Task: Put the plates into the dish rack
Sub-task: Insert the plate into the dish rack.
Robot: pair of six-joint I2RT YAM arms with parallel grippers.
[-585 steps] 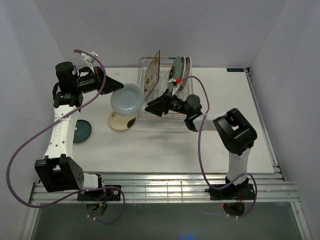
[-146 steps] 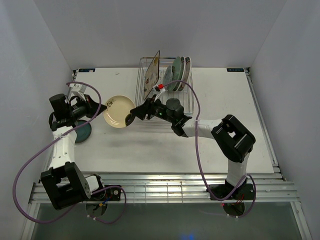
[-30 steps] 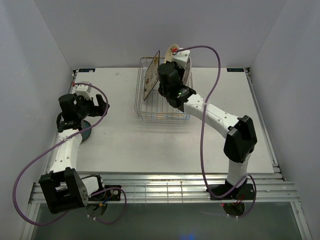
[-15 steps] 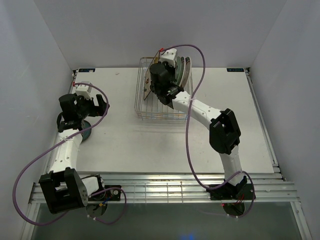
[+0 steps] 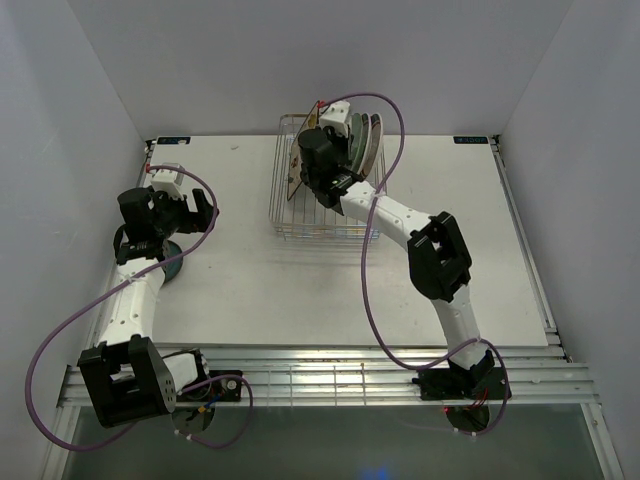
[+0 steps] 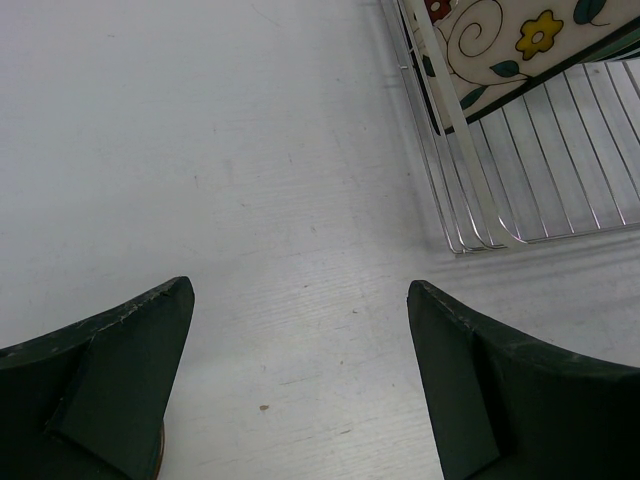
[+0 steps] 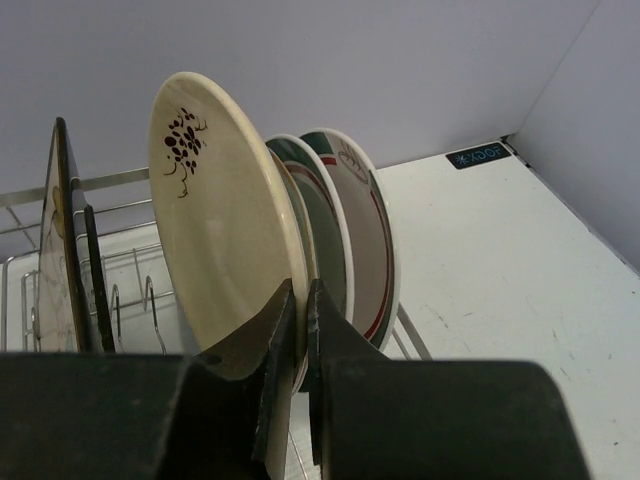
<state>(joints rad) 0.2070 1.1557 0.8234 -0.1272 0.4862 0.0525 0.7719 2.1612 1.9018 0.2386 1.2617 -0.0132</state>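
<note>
Plates in sight number five: one cream plate (image 7: pixel 225 220) with a dark grape motif, two white plates with teal-red rims (image 7: pixel 325 230), one square floral plate (image 6: pixel 500 45) and one dark teal plate (image 5: pixel 172 266); any others in the stack are too hidden to count. One dish rack (image 5: pixel 320 215) and two grippers complete the scene. Right gripper (image 7: pixel 300 300) is clenched on the near rim of the cream plate, which stands on edge ahead of its fingers, over the rack; whether its edge reaches the wires is hidden by the fingers. Just beyond it, almost against its back, stand the two rimmed plates, also on edge, crowding the far side. To this gripper's left, past a bare stretch of prongs, the floral plate stands on edge. Left gripper (image 6: pixel 300 290) hangs spread wide and empty over the white table (image 6: pixel 250 150), with the rack's corner and the floral plate ahead to its right. The dark teal plate lies flat near this gripper, partly under the left arm
</note>
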